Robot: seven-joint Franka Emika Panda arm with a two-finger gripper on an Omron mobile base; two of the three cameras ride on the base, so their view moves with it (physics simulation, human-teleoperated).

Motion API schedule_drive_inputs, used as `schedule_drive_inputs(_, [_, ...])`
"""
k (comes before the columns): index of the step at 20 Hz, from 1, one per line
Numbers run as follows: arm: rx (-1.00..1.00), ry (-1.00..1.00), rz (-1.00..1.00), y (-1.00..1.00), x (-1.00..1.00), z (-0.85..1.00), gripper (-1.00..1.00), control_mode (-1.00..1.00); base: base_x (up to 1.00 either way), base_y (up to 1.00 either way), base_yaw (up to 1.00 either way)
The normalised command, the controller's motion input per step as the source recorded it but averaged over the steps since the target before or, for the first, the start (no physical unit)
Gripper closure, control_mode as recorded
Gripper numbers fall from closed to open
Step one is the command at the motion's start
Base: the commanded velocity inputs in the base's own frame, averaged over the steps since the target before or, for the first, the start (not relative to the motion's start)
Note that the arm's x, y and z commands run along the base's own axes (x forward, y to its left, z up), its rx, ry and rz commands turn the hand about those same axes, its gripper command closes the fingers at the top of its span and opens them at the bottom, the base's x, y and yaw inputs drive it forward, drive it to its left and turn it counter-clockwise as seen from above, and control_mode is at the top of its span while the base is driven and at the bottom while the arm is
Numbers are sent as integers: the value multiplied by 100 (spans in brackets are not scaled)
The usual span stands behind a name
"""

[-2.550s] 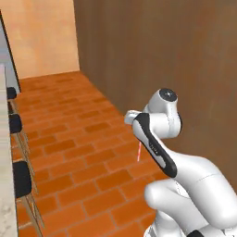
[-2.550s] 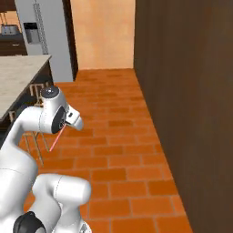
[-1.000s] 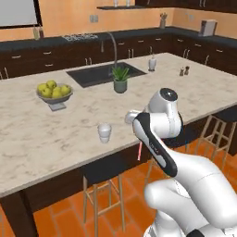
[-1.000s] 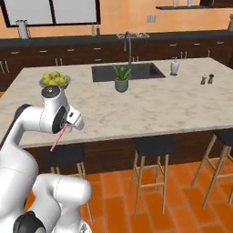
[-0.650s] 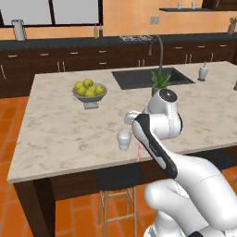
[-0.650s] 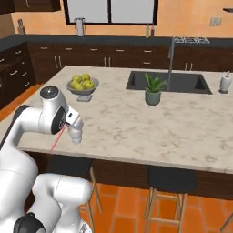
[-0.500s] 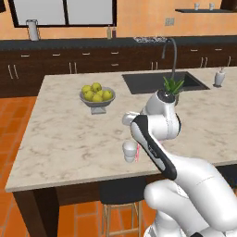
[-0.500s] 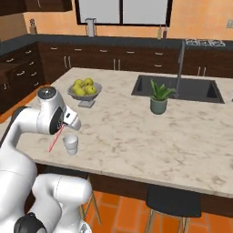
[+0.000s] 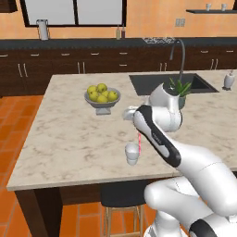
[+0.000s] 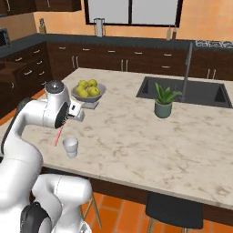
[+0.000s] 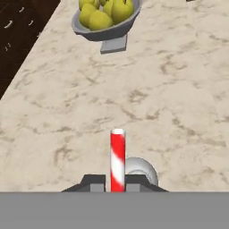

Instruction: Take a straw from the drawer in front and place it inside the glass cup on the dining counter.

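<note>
While your gripper (image 11: 117, 181) stays clamped on one straw (image 11: 117, 161), you've one cup (image 9: 132, 153), one fruit bowl (image 9: 102, 100) on the counter (image 9: 65, 139).

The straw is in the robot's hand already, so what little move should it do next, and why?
Probably ease the gripper toward the glass cup, then lower. It holds the straw above the dining counter, and in the base views the straw's lower end hangs beside the cup's rim, not over its mouth.

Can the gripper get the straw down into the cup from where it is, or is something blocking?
Probably yes. The gripper holds the straw above the counter close beside the cup, whose open mouth has nothing over it; the fruit bowl stands well clear.
</note>
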Motion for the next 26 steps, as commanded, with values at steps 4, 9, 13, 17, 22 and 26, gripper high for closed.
schedule_drive_inputs(4, [3, -34, 51, -22, 18, 16, 100, -100, 0, 0, 0])
schedule_drive_inputs(9, [0, -33, 44, 3, 6, 1, 100, -100, 0, 0, 0])
schedule_drive_inputs(13, [1, -22, 26, 24, 2, 0, 100, -100, 0, 0, 0])
schedule_drive_inputs(17, [8, -3, 12, 39, 2, 0, 100, -100, 0, 0, 0])
schedule_drive_inputs(22, [2, -10, 12, 10, 23, -5, 100, -100, 0, 0, 0])
schedule_drive_inputs(26, [0, -2, 15, 0, 35, -21, 100, -100, 0, 0, 0])
